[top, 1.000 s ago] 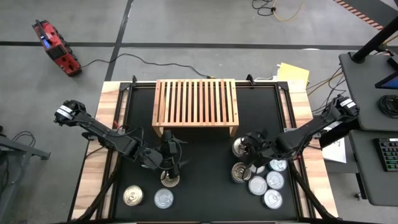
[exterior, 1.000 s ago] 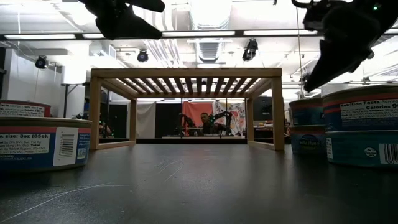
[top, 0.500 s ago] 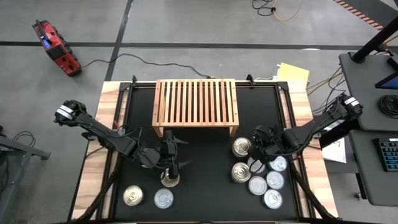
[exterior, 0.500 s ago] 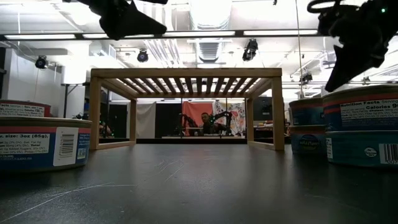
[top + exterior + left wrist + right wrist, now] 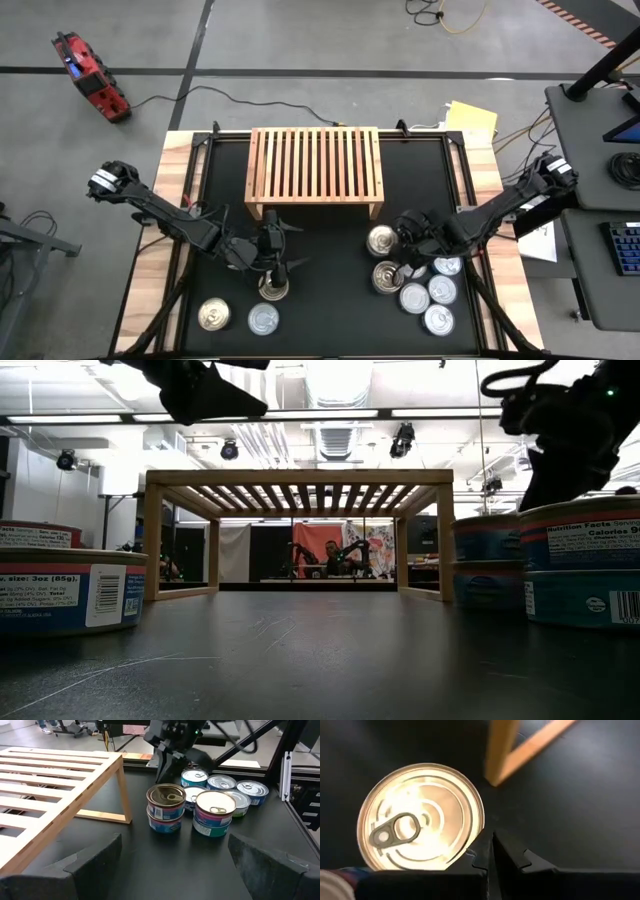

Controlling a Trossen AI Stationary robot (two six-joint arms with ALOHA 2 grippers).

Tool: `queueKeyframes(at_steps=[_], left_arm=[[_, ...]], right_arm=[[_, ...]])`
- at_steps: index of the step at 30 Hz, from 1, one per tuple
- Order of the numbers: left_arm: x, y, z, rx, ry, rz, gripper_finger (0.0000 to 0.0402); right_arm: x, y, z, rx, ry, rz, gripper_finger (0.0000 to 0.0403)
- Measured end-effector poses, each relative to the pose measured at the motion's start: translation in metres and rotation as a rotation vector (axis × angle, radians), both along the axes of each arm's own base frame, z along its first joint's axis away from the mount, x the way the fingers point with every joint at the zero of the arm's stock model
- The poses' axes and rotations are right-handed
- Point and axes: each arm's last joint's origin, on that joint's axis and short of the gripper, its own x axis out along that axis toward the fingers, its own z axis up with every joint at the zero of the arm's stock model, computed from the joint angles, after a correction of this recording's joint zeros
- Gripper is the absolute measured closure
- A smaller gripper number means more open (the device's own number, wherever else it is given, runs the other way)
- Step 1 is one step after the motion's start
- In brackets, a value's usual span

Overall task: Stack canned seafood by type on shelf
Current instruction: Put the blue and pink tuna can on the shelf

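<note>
Right pincer (image 5: 490,851) shut beside gold-lidded tin (image 5: 420,817).

The shelf (image 5: 315,170) stands upright, light wood with a bare slatted top. All the cans lie in front of it: three (image 5: 250,310) toward its left end, two gold-lidded stacks of two (image 5: 165,807) and silver-lidded cans (image 5: 425,295) near its right leg.

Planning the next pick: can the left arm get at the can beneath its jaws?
Probably yes: the left gripper hangs open just shelf-side of that can, with bare mat around it and nothing between them.
</note>
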Motion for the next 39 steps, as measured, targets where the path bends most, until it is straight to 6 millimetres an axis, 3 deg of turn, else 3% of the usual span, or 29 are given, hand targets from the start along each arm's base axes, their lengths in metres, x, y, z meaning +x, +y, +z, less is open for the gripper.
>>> queueKeyframes(at_steps=[9,27,39], left_arm=[[-0.002,0.001,-0.007,-0.003,0.014,0.004,0.0051],[-0.005,0.002,-0.014,-0.015,0.002,0.005,0.0051],[-0.005,0.002,-0.014,-0.014,0.002,0.005,0.0051]], right_arm=[[0.009,0.004,0.004,0.011,-0.078,0.064,0.039],[0.008,0.013,0.006,0.021,-0.034,0.209,0.039],[-0.002,0.011,-0.01,0.01,-0.018,0.179,0.039]])
